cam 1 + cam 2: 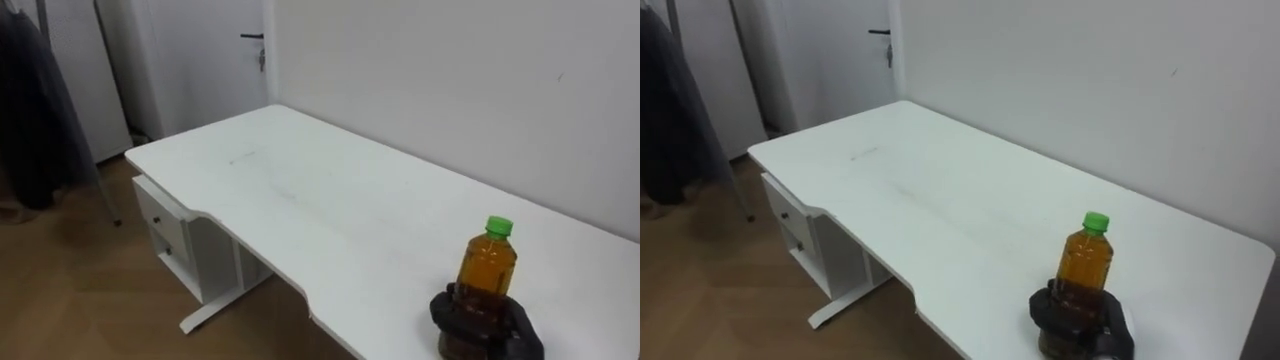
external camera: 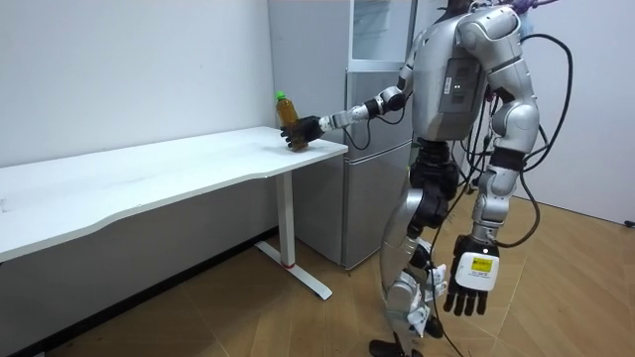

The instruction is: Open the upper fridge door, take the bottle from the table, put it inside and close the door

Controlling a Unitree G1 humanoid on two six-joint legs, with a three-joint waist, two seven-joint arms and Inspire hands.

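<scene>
Through the left eye view I am looking at the bottle [image 1: 487,262], which is standing upright near the right end of the white surface [image 1: 300,190], close to its front edge. It is showing a clear body full of amber liquid and a bright green cap. The right hand [image 1: 520,328] is wrapping its dark fingers [image 1: 450,305] round the bottle's lower part. They are hiding whatever label may be there, and the bottom of the view is cutting off part of the hand. I am not making out any writing on the bottle. A white drawer unit [image 1: 160,225] is sitting under the far end of the surface. Dark cloth [image 1: 35,110] is hanging at the left edge, partly cut off.

The right eye view is giving me the same grasp from a slightly different angle. I cannot tell whether the base is resting on the surface.

In the room view the robot is standing at the end of the surface, beside a grey fridge [image 2: 372,188] that its torso is partly covering. It is reaching its right arm out to the bottle at the surface's corner. The left hand [image 2: 468,286] is hanging at its side, fingers relaxed and holding nothing.
</scene>
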